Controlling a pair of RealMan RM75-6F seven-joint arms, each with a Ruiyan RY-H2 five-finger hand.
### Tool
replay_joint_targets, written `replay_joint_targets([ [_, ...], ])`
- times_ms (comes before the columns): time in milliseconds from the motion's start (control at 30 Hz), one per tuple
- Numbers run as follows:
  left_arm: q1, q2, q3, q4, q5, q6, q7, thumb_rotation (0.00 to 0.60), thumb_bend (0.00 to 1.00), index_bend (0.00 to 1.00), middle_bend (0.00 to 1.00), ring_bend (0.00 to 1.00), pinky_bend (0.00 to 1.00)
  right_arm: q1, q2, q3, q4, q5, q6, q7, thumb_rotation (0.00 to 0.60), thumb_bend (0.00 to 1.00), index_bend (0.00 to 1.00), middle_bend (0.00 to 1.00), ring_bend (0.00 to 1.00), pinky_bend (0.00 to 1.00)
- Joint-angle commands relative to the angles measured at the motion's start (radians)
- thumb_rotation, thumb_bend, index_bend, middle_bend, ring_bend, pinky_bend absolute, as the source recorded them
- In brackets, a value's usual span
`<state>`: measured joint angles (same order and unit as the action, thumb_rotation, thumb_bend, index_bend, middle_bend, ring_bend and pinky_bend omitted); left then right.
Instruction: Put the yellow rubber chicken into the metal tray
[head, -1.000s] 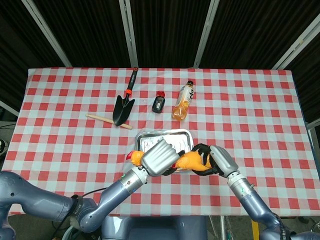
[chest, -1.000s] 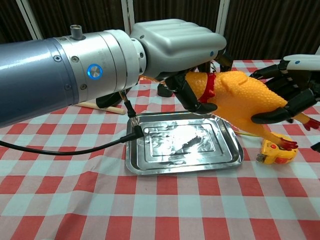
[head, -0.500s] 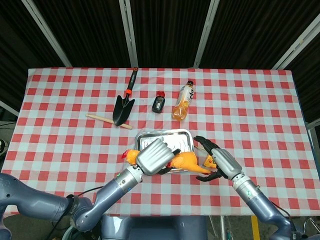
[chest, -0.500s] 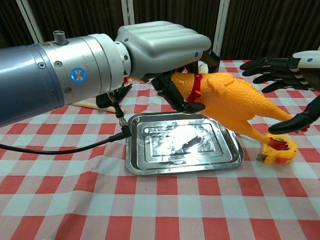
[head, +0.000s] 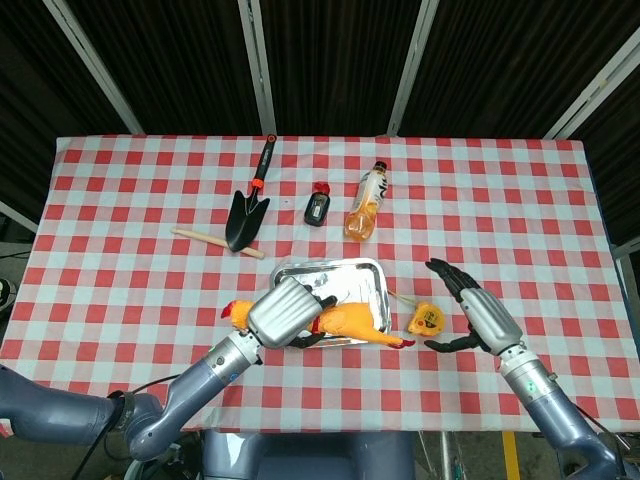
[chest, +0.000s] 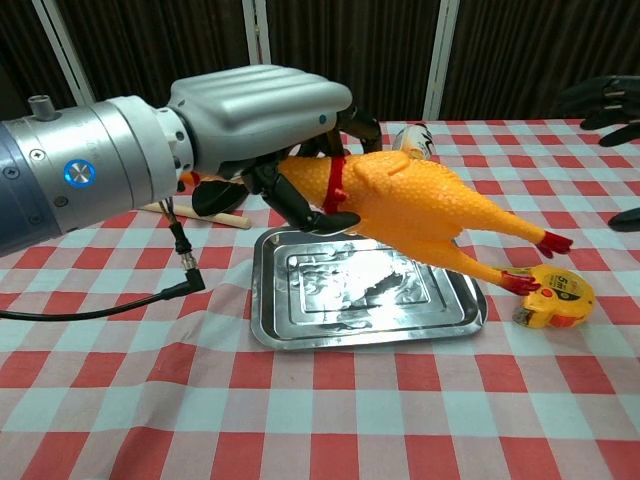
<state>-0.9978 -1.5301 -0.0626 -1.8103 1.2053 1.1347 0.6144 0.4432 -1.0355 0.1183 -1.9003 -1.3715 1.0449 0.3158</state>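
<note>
Yellow rubber chicken (chest: 400, 200) w/ red neck band: held clear of the table above the rectangular metal tray (chest: 300, 330), neck end gripped by the left hand (chest: 265, 120), whose dark fingers (chest: 300, 205) curl round the neck. Body slopes down to the right; red feet reach past the tray's right rim, one foot just over the round yellow tape measure (chest: 555, 297). In head view the chicken (head: 345, 322) lies across the tray's (head: 325, 266) near edge, head poking out left of the left hand (head: 280, 312).

Vs. 0.5 s ago: chicken lower and carried further left; the right hand (head: 480, 318), then beside the legs, has drawn back to the right and is now well apart from the bird, fingers spread, holding nothing. Tape measure (head: 424, 320) lies between tray and right hand.

Background, on red-and-white checked cloth (head: 120, 200): black garden trowel w/ orange-black handle (head: 248, 205), thin wooden stick (head: 215, 242) just under it, small black bottle w/ red cap (head: 317, 207), orange drink bottle (head: 367, 202) lying on its side.
</note>
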Motion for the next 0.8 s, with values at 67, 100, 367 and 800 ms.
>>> replay_joint_targets([
  [67,0.060,-0.011,0.022,0.100,0.056,0.000,-0.160,0.600,0.46,0.59,0.70,0.65,0.76,-0.029,0.016,0.013,0.031,-0.005,0.047,0.067,0.600,0.13,0.00,0.00,0.00,0.07],
  [100,0.068,-0.018,0.024,0.126,0.066,-0.001,-0.193,0.600,0.45,0.59,0.70,0.64,0.75,-0.032,0.017,0.015,0.037,-0.006,0.053,0.075,0.600,0.13,0.00,0.00,0.00,0.07],
  [367,0.112,-0.131,0.020,0.389,0.113,-0.030,-0.415,0.600,0.42,0.56,0.66,0.59,0.64,-0.050,-0.001,0.024,0.079,-0.003,0.084,0.118,0.600,0.13,0.00,0.00,0.00,0.07],
  [800,0.133,-0.260,0.000,0.593,0.142,-0.092,-0.551,0.600,0.34,0.48,0.56,0.49,0.51,-0.056,-0.015,0.025,0.107,0.007,0.076,0.137,0.600,0.13,0.00,0.00,0.00,0.07],
])
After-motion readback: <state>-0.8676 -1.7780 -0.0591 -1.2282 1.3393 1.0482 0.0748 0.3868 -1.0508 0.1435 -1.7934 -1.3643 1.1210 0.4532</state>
